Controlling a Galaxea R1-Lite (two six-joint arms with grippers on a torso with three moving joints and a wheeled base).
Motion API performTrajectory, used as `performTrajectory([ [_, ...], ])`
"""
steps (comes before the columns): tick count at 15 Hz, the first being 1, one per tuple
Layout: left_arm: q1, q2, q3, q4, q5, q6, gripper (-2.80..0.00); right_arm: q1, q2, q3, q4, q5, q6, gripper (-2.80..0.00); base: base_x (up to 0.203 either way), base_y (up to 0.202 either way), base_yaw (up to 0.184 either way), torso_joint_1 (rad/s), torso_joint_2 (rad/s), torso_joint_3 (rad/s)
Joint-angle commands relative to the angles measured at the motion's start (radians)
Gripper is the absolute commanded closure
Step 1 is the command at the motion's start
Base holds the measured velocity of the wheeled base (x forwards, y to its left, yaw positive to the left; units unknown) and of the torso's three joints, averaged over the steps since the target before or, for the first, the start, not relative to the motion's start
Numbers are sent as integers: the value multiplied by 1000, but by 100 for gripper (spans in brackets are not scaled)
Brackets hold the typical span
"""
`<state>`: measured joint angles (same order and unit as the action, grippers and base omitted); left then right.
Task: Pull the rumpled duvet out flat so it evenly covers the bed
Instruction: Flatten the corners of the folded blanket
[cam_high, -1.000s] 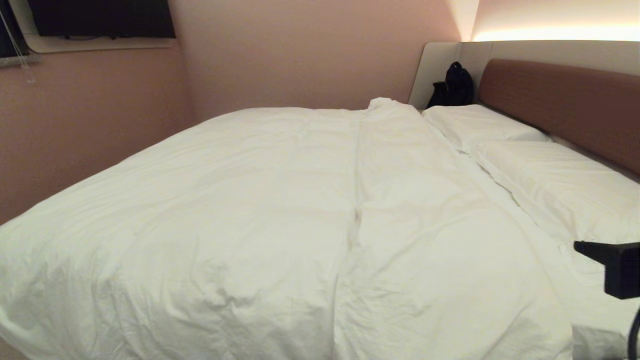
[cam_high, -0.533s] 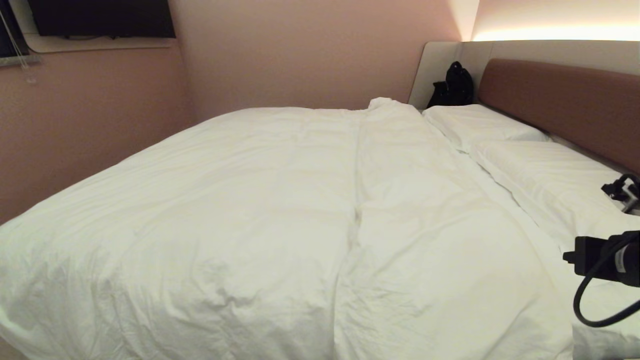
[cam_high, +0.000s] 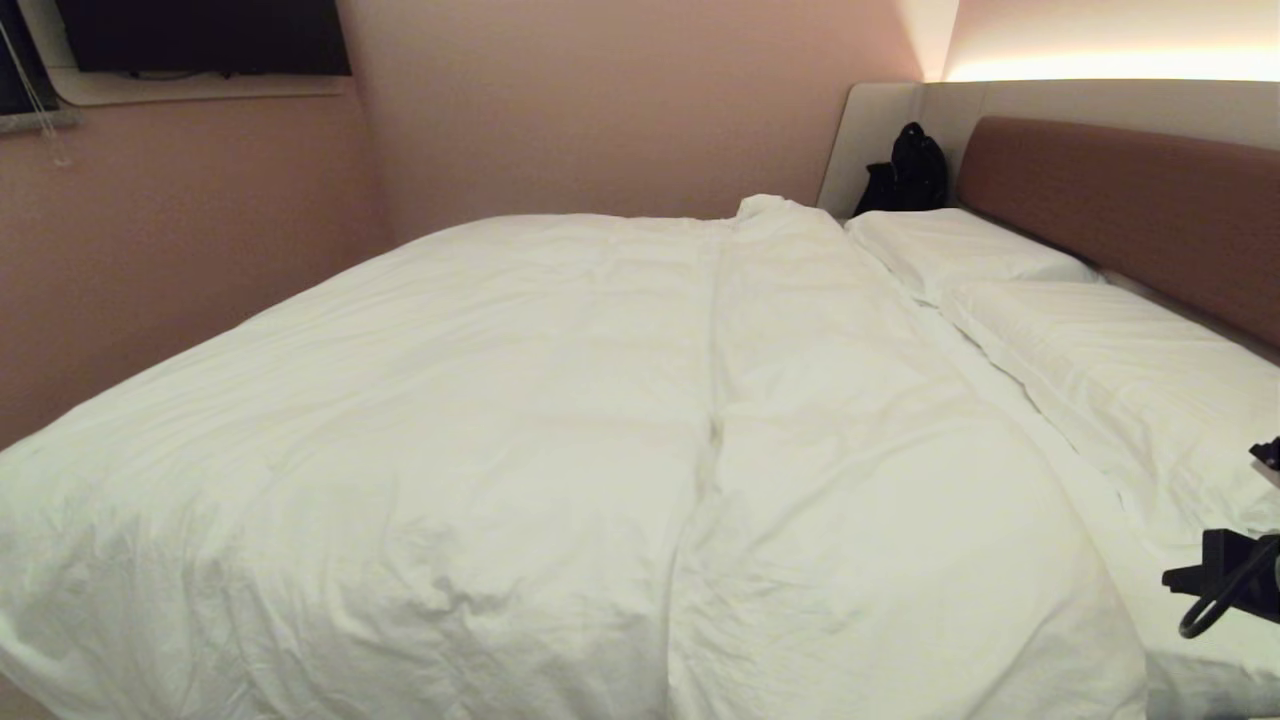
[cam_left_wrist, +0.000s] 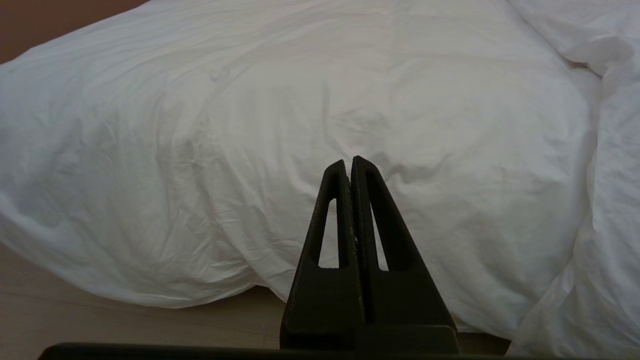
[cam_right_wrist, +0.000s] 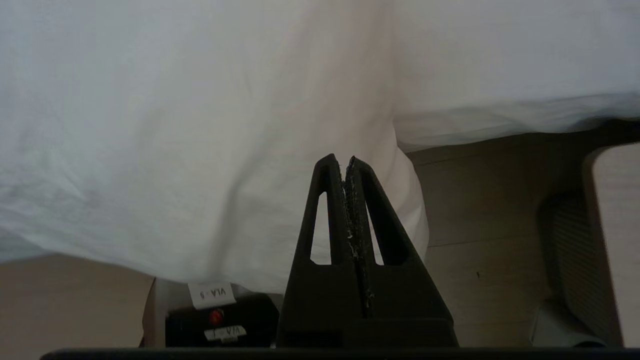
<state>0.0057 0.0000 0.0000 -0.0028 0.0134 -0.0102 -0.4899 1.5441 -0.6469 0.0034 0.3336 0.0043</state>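
Head view: the duvet (cam_high: 560, 440) lies spread over most of the bed (cam_high: 1120, 190), with one long crease running down its middle and wrinkles at the near edge. It stops short of the two pillows (cam_high: 1090, 350) by the headboard, which I judge correct for a made bed. A black bag (cam_high: 905, 170) sits in the far corner, clear of any pull. Part of my right arm shows at the picture's right edge, above the mattress side.

Left wrist view: my left gripper (cam_left_wrist: 350, 167) is closed on nothing, pointing at the duvet's overhanging near edge, apart from it.

Right wrist view: my right gripper (cam_right_wrist: 345, 162) is closed and empty, aimed at hanging white fabric above the floor (cam_right_wrist: 480, 240). My own base sits below, close to the hanging cloth.
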Motion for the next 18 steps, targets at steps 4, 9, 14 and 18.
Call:
performTrajectory([
  [4,0,0,0,0,0,-1,0,-115,140,66,-88,424,-494,0,0,0,0,0,0,0],
  [9,0,0,0,0,0,-1,0,-197,224,62,-90,504,-590,0,0,0,0,0,0,0],
  [14,0,0,0,0,0,-1,0,-239,291,102,-147,579,-667,0,0,0,0,0,0,0],
  [18,0,0,0,0,0,-1,0,-241,309,161,-246,582,-695,0,0,0,0,0,0,0],
])
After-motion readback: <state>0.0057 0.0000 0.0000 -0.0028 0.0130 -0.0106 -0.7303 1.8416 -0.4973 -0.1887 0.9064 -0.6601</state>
